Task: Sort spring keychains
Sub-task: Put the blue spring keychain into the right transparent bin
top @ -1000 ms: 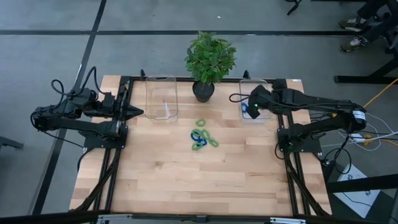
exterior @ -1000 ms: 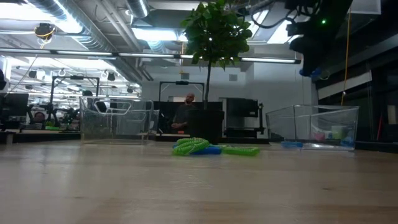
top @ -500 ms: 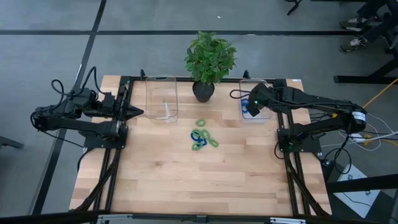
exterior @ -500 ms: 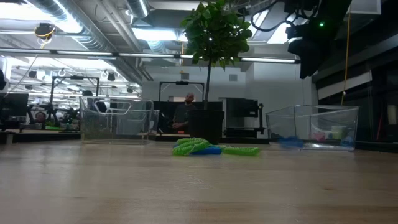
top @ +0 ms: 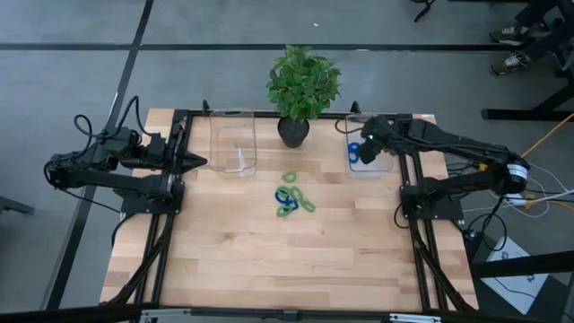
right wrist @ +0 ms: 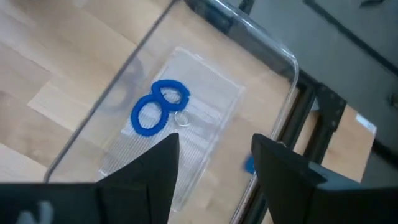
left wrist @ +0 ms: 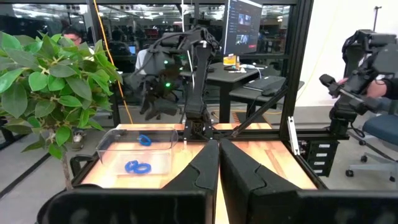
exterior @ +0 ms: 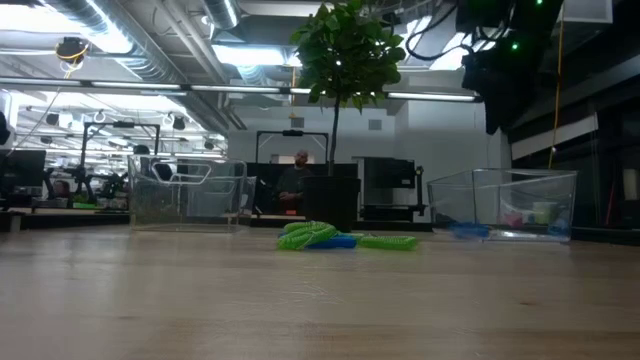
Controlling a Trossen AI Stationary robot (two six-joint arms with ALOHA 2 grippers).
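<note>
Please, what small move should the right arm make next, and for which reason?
Probably lift away and swing toward the pile at the table's middle. The right gripper hangs open and empty over the right bin, where blue keychains already lie, while green and blue ones wait unsorted.

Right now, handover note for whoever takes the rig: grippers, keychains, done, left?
Right gripper: open, empty, above the clear plastic bin on the right.
Left gripper: shut, parked at the table's left edge beside the clear plastic bin on the left.
Done: blue coiled spring keychains lie in the right bin.
Left: a mixed pile of green and blue keychains mid-table, in front of the potted plant. The left bin looks empty.
</note>
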